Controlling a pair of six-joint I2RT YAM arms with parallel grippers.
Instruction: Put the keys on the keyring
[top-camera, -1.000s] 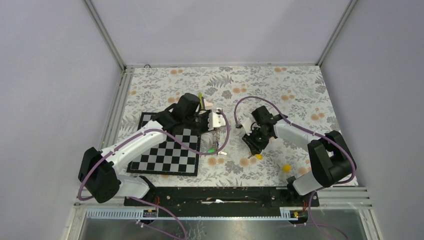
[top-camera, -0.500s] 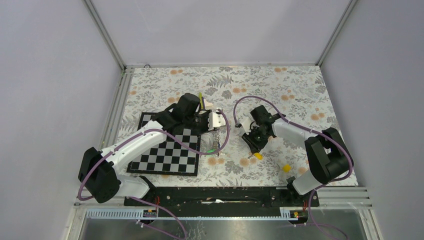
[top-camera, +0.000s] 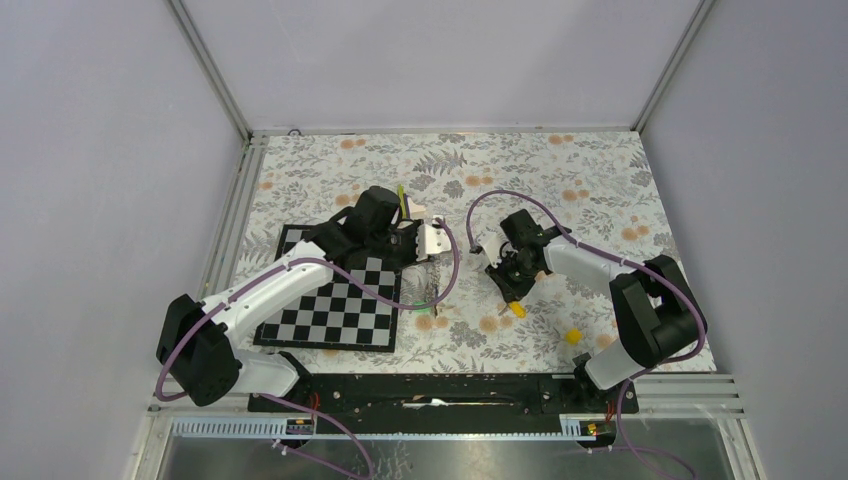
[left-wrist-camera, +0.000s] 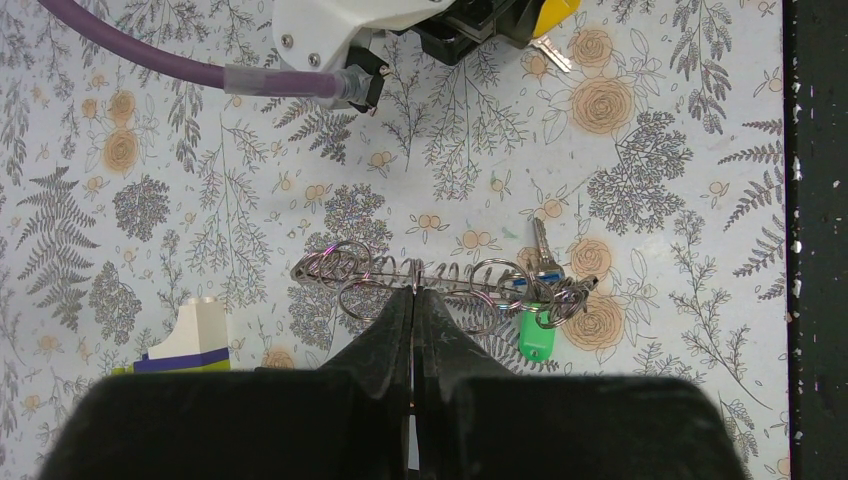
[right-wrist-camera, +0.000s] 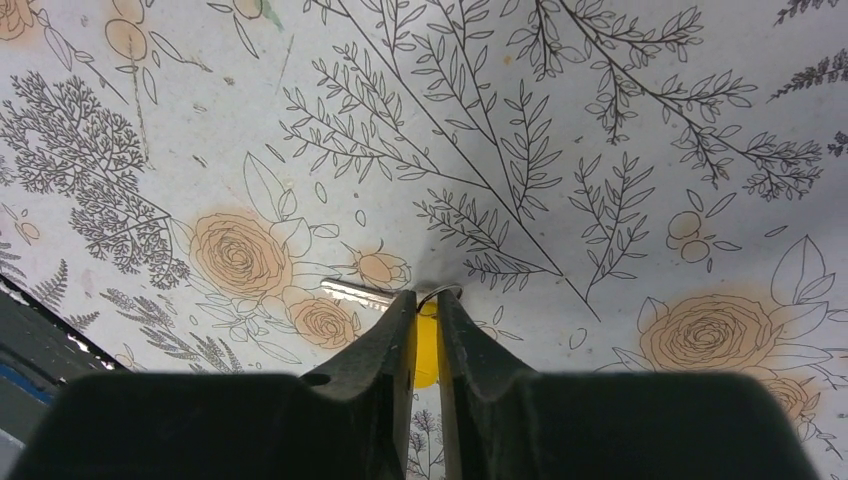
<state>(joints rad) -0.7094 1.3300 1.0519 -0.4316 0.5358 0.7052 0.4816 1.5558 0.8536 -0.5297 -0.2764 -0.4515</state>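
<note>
Left claw (left-wrist-camera: 413, 296) closed, pinching keyring (left-wrist-camera: 455, 273) mid-coil; green key (left-wrist-camera: 536, 336) on it. Right claw (right-wrist-camera: 426, 300) clamps yellow key (right-wrist-camera: 426, 345), low over worktop (right-wrist-camera: 600, 120), 3 o'clock of keyring in top view.

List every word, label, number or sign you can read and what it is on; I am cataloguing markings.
No text can be read. The floral table cover, checkerboard mat, keyring, green key and yellow key show no lettering. Anything on the black base rail is too small to read.
</note>
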